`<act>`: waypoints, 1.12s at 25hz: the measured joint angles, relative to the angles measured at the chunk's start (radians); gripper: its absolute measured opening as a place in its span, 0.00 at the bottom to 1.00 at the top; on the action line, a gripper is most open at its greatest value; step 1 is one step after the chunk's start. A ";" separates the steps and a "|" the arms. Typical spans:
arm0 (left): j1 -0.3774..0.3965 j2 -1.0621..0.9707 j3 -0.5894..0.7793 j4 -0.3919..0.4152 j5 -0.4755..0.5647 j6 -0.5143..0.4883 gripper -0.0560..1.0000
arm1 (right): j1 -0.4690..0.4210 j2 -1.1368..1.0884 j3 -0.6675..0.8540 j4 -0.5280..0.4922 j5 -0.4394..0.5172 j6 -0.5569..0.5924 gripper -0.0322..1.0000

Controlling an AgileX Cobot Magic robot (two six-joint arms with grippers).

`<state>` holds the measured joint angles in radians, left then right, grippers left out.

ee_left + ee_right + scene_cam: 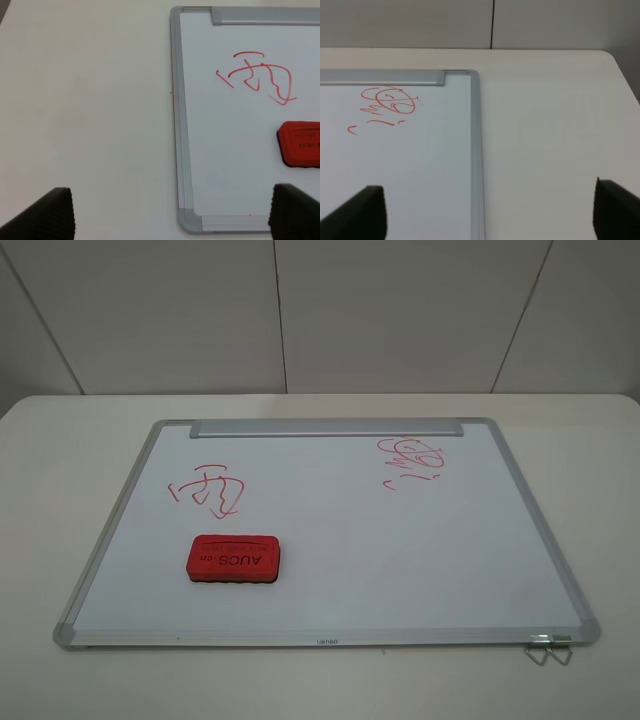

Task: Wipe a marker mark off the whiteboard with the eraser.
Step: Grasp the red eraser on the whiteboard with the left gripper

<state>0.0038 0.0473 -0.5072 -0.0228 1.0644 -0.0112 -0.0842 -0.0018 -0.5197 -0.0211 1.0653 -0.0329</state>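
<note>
The whiteboard (400, 540) lies flat on the table. The angular, boxy red marker mark (208, 490) is on its left half and shows too in the left wrist view as marker mark (260, 77). Just in front of it rests the red eraser (233, 558) with black lettering, seen partly as eraser (301, 145). My left gripper (172, 212) is open, held in front of the board's near-left corner, well apart from the eraser. My right gripper (490, 212) is open and raised in front of the board. Neither arm appears in the high view.
A curly, loopy red scribble (410, 460) with short dashes sits at the board's far right, also scribble (387, 102). A silver tray strip (328, 427) runs along the far edge. Wire hooks (548, 648) hang at the near-right corner. White table (60, 460) surrounds the board.
</note>
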 joint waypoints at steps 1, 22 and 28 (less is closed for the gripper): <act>0.000 0.000 0.000 0.000 0.000 0.000 0.79 | 0.000 0.000 0.000 0.000 0.000 0.000 0.72; 0.000 0.000 0.000 0.000 0.000 0.000 0.79 | 0.004 0.000 0.000 0.000 0.000 0.000 0.72; -0.019 0.000 0.000 0.000 0.000 0.001 0.79 | 0.004 0.000 0.000 0.000 0.000 0.000 0.72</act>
<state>-0.0153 0.0473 -0.5072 -0.0228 1.0644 -0.0103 -0.0802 -0.0018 -0.5197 -0.0211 1.0653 -0.0329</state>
